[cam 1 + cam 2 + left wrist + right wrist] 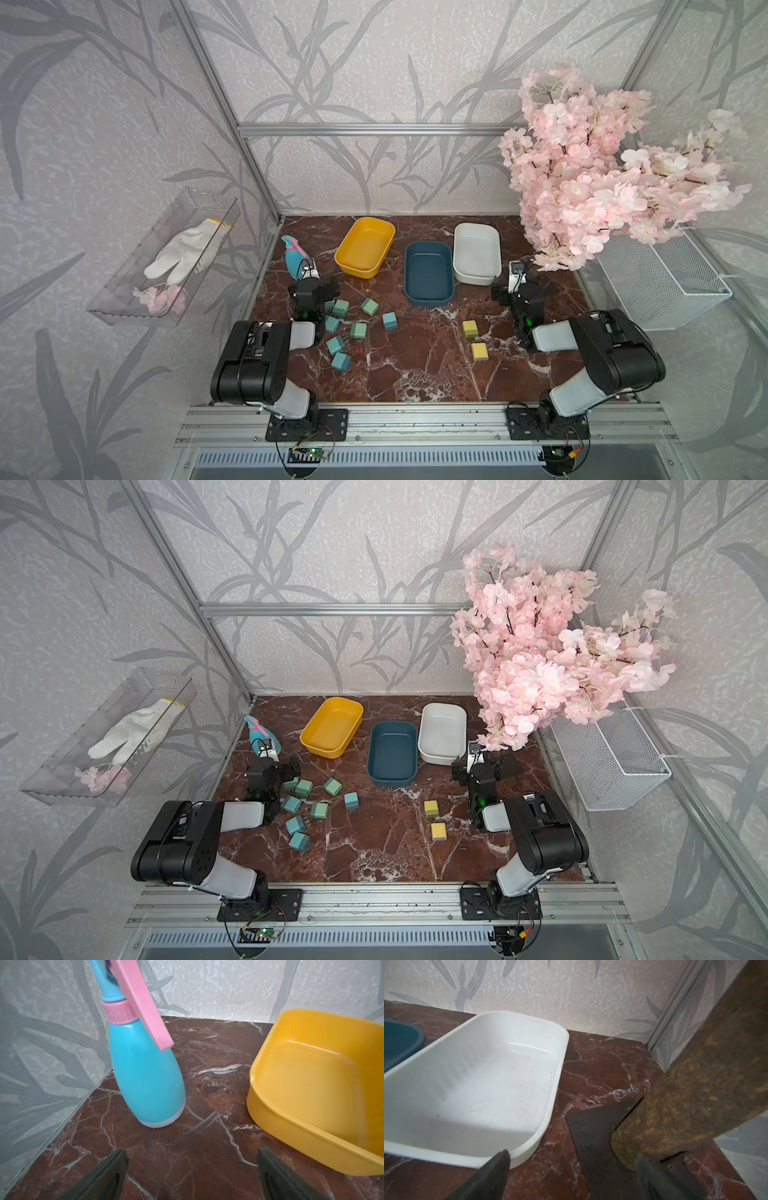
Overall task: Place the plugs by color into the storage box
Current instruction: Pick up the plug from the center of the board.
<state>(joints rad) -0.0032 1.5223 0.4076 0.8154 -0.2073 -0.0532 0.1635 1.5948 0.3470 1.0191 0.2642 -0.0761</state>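
Marble counter holds all 10 plugs, 3 boxes empty: sorting not begun. Left fingers and right fingers gape, holding nothing; next, 1 pair must straddle a plug.

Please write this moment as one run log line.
left end effector: open | right end effector: open | plugs: on table | boxes: empty

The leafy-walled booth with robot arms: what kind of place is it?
Likely a robot practice booth made to look homey: a metal frame, robot arms bolted to a rail, and pink blossoms beside a marble-look table.
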